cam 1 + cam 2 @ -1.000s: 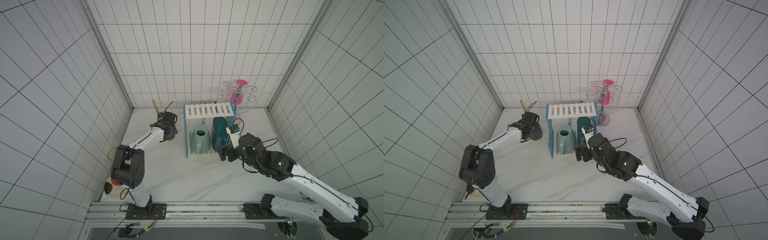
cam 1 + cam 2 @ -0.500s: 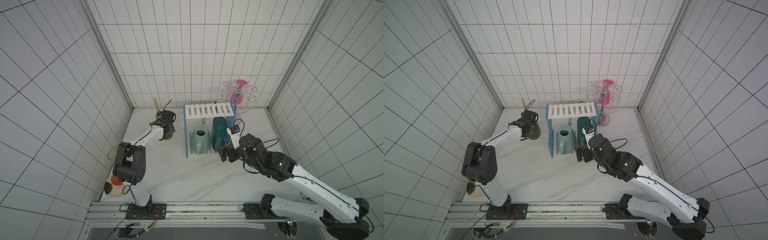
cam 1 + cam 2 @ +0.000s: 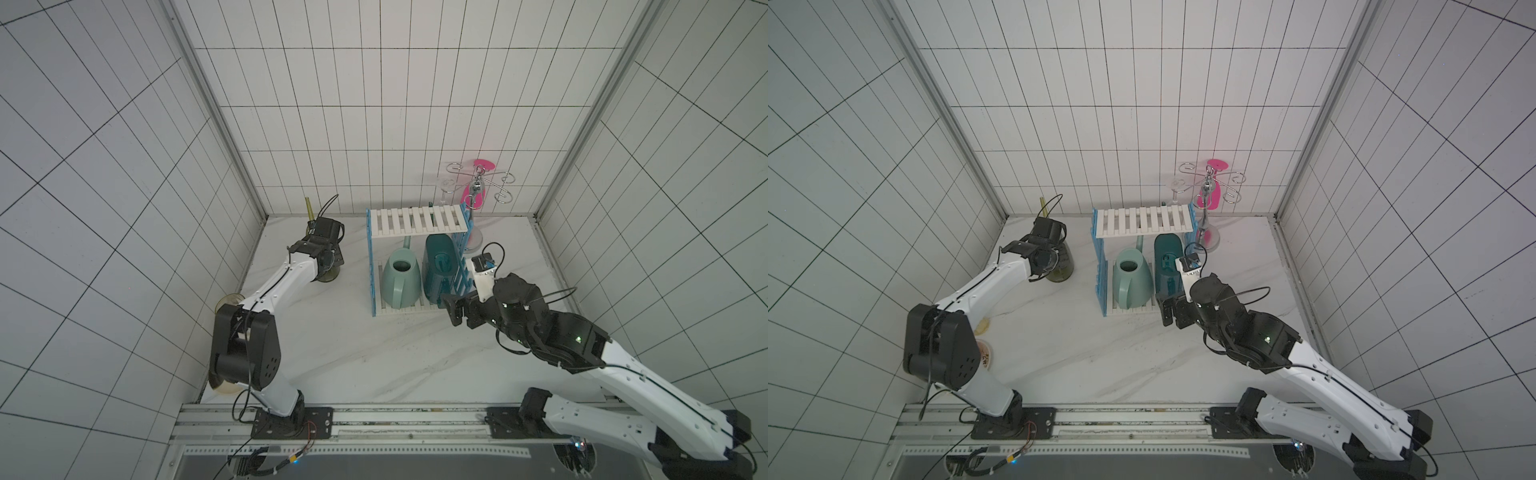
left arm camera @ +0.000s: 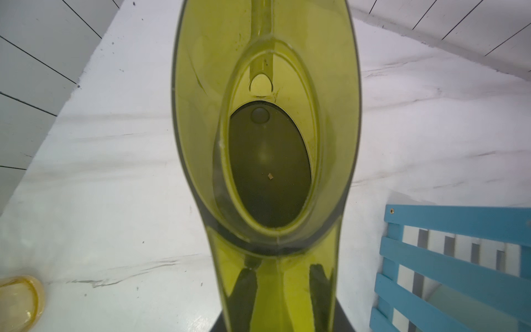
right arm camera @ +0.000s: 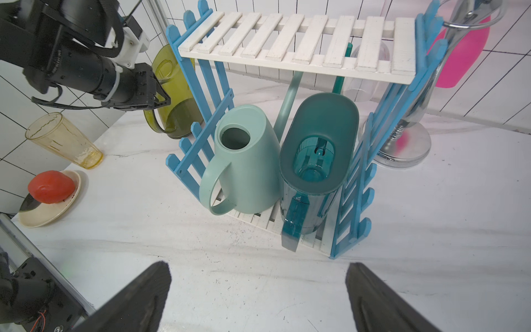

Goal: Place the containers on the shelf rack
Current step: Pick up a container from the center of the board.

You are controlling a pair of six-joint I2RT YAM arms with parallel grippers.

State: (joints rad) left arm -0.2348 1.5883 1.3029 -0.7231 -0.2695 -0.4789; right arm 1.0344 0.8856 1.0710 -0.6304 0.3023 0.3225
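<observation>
With the right end effector (image 5: 257, 266) gaping empty, the left end effector (image 5: 159, 99) grips the olive can (image 5: 175, 115) by its handle on the surface (image 5: 431, 230) left of the shelf rack (image 5: 298, 37); next, I reckon, lift it onto the top tier.

Left arm (image 3: 286, 272) outstretched, jaws clamped; right arm (image 3: 573, 340) bent, jaws wide apart.

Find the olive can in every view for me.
Top view: olive can sits picture-left of the rack, mostly hidden.
Top view: can in the same place, with more of its body showing.
Left wrist: can fills the middle, seen from above.
Right wrist: can is behind the rack's blue side frame.
Shared landmark: that blue side frame, visible in all four.
</observation>
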